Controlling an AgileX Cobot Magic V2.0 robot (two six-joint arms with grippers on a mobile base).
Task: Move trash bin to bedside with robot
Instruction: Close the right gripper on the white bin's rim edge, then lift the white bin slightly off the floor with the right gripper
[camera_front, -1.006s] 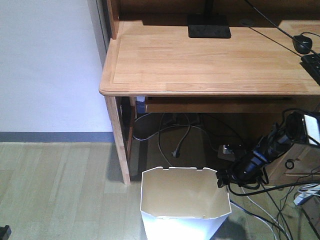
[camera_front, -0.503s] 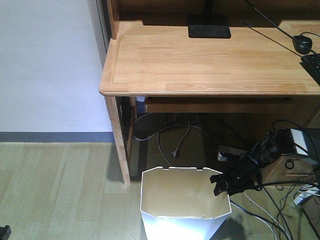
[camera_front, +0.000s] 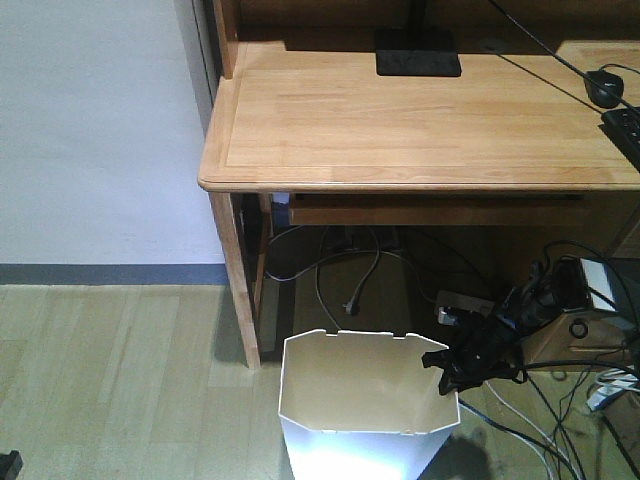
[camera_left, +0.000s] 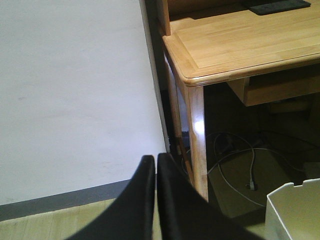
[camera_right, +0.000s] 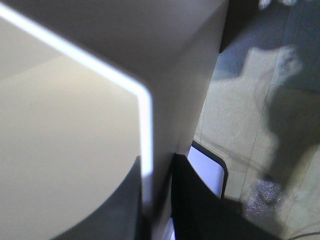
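**One gripper on the bin rim, no bed in view yet**

I have the trash bin (camera_front: 350, 392) at 6 o'clock in the front view. It stands upright on the floor (camera_front: 110, 370) just ahead of the desk (camera_front: 420, 110), with the desk leg (camera_front: 238, 280) at about 10 o'clock from its rim. My right gripper (camera_front: 447, 362) sits at 3 o'clock on that rim. On the right wrist camera the thin white wall runs up between the two fingers (camera_right: 197, 210), one inside the bin and one outside. Both look pressed against the plastic, so I read it as a narrow pinch holding the wall. My left gripper (camera_left: 155, 160) hangs clear of the bin, which shows at 4 o'clock in its own view. Its fingers are all but touching, with nothing between them.

I judge the grasp as made and the carry as not yet begun. The bedside is in none of my views, so the next move falls to the base: back off from the desk and turn toward the bed with the bin in tow. That wall will likely flex, so I'd go slowly and keep the bin low, since a one-sided pinch may let it swing or slip. I'd also watch the loose cables (camera_front: 350, 275) at 12 o'clock under the desk for snags.
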